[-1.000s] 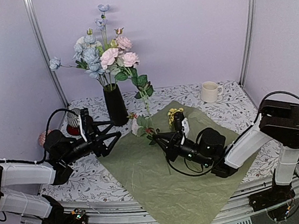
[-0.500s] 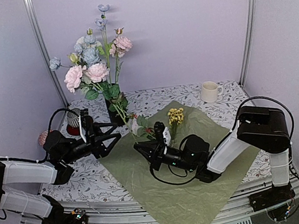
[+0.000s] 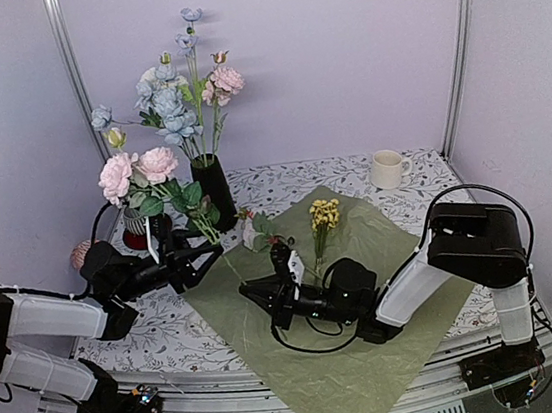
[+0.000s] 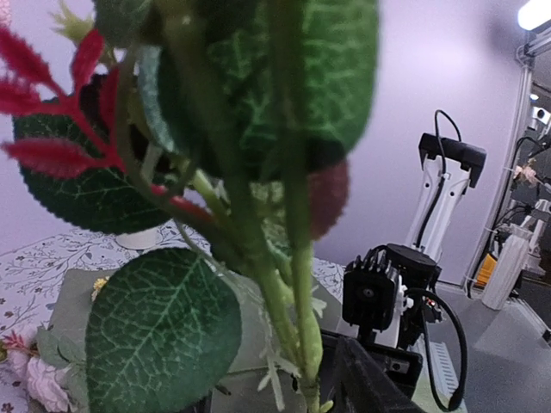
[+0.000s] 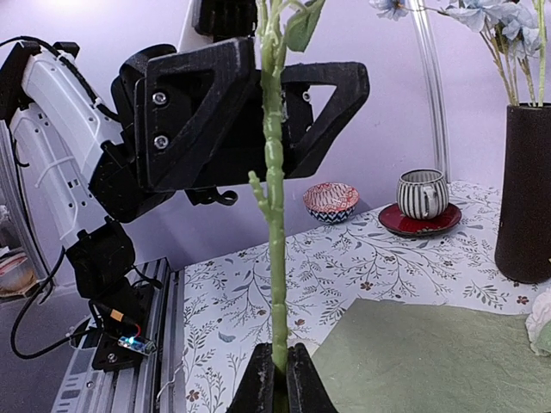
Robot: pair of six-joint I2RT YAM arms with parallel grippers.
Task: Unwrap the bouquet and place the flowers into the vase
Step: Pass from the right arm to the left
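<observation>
Right claw (image 5: 275,368): we see it pinched tight on the stem's (image 5: 275,215) foot.
Left claw (image 3: 209,255): jaws apart, straddling our stem higher up.
Blooms (image 3: 138,169): pink pair topping that stem.
Vase (image 3: 214,192): just behind, upright, blue and pink flowers (image 3: 178,103) inside.

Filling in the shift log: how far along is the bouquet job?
Done: olive-green wrap paper lies open; blue and pink blooms stand in the tall black vase. In hand: right gripper pinches a pink-rose stem, left gripper around it. Left: that stem, the yellow cluster and a small bloom.
</observation>
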